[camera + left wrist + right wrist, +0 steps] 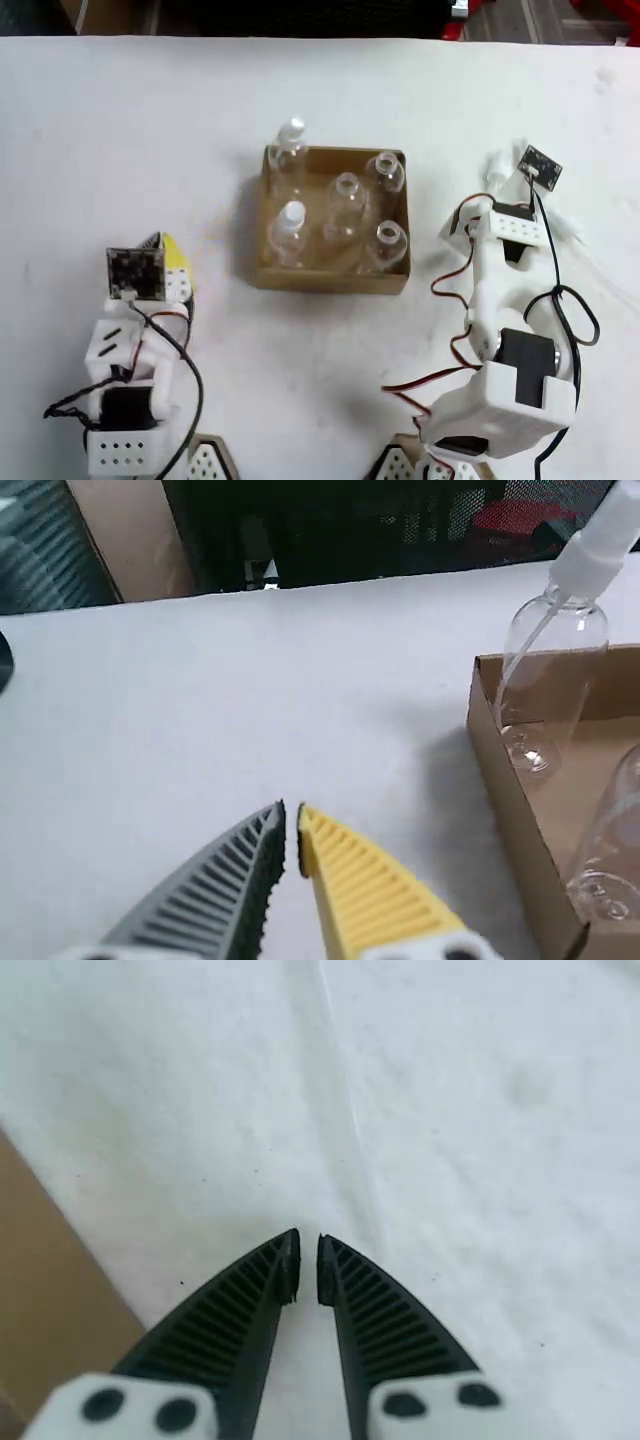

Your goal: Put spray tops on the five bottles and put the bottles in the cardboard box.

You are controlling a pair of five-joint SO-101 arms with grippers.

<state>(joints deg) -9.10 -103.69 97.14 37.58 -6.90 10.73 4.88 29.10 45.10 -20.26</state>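
Observation:
The cardboard box point(330, 282) sits mid-table with five clear bottles upright inside. Two on its left side wear white spray tops point(291, 132) point(291, 212); the other three point(345, 195) point(385, 170) point(386, 240) have bare necks. My left gripper point(291, 825), grey and yellow, is shut with nothing in it, over bare table left of the box point(510, 780); a capped bottle point(550, 650) stands in the box's corner ahead. My right gripper point(306, 1260) is shut over the table just right of the box point(40, 1290). A small white piece point(497, 165), possibly a spray top, lies by the right arm's point(500, 225) tip.
A thin pale line point(345, 1110), like a dip tube, runs across the white table ahead of the right fingers. Another pale shape point(570, 225) lies beside the right arm. Open table stretches behind and left of the box. Dark furniture stands past the far edge.

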